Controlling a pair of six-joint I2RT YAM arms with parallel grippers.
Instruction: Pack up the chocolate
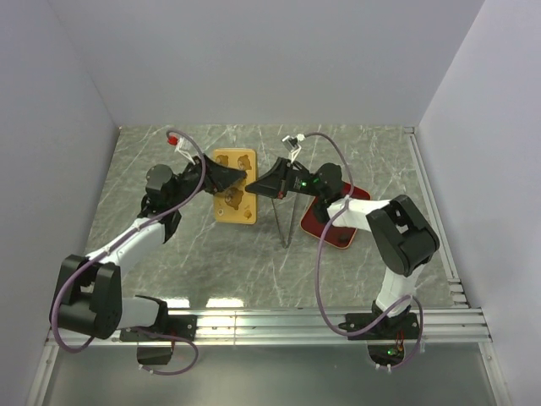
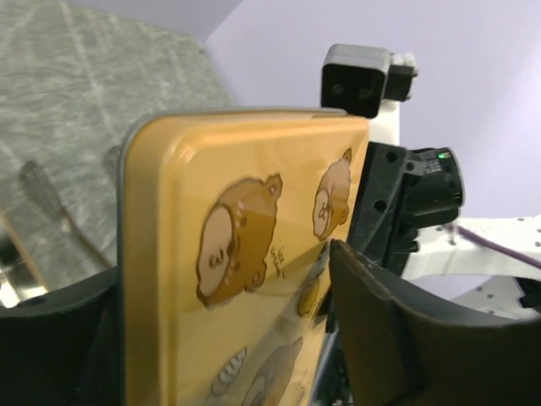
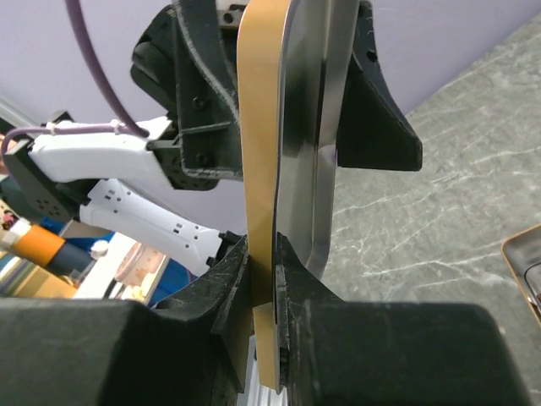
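A gold tin lid (image 1: 232, 162) printed with brown bears is held off the table between both grippers. My left gripper (image 1: 237, 179) is opening around it from the left; in the left wrist view the lid (image 2: 245, 169) fills the space between the fingers (image 2: 380, 338). My right gripper (image 1: 256, 188) is shut on the lid's right edge. The right wrist view shows its jaws (image 3: 272, 271) pinching the thin wall, gold outside and silver inside (image 3: 304, 127). No chocolate chunks are visible in any view.
A red square tray (image 1: 340, 227) lies right of centre, mostly under the right arm. Metal tongs (image 1: 286, 222) lie on the marble table between lid and tray; they also show in the left wrist view (image 2: 51, 203). Walls enclose the table on three sides.
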